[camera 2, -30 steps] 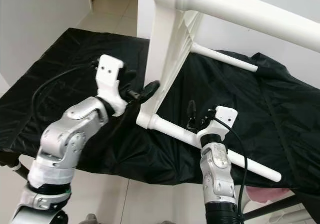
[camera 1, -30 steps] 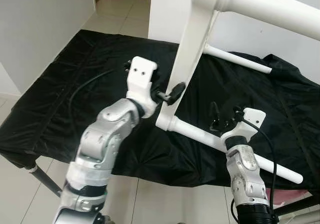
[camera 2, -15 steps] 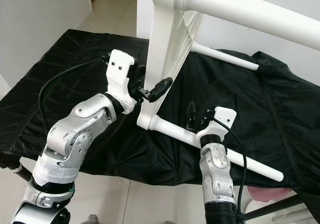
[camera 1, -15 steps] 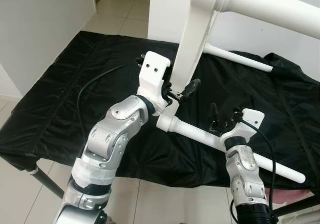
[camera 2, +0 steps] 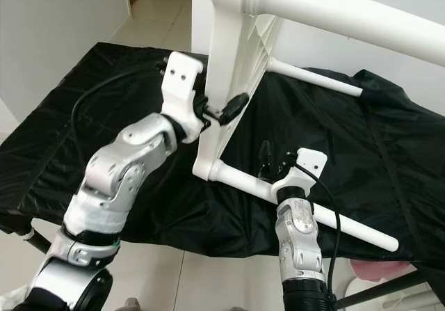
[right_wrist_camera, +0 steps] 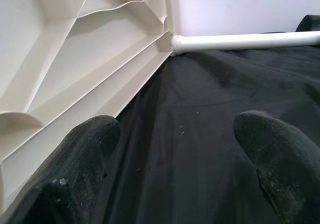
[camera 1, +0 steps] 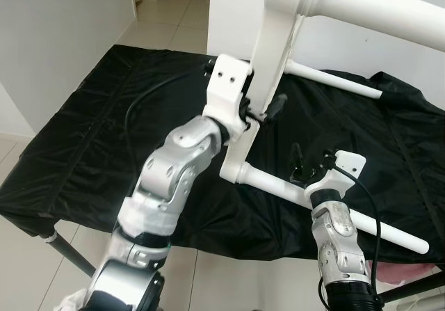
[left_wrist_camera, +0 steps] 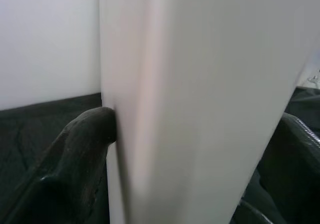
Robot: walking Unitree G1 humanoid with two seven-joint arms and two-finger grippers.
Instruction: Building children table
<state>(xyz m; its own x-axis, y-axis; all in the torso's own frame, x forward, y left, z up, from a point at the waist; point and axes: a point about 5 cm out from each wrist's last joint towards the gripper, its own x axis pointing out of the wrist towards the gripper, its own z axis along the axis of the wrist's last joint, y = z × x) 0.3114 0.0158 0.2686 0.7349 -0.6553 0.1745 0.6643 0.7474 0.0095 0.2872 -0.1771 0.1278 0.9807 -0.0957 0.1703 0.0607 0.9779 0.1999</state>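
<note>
A white children's table lies on its side on the black cloth [camera 1: 104, 116]. Its top panel [camera 1: 268, 53] stands on edge, with one leg [camera 1: 341, 213] low along the cloth, another [camera 1: 334, 81] behind, and a third [camera 1: 368, 8] high up. My left gripper [camera 1: 261, 113] clamps the panel's edge; in the left wrist view the panel [left_wrist_camera: 200, 108] sits between both fingers [left_wrist_camera: 75, 154]. By the low leg, my right gripper [camera 1: 306, 161] is open. In the right wrist view its fingers [right_wrist_camera: 80, 169] are spread over bare cloth beside the ribbed underside [right_wrist_camera: 75, 58].
The cloth covers a work table whose front edge runs just before my arms, with a metal leg [camera 1: 59, 245] below. White walls [camera 1: 55, 33] stand left and behind. Tiled floor [camera 1: 167, 12] lies beyond. A pink object [camera 1: 410, 273] sits low right.
My left arm has risen and moved right, bringing its fingers from beside the panel to around its edge. The right arm has stayed in place.
</note>
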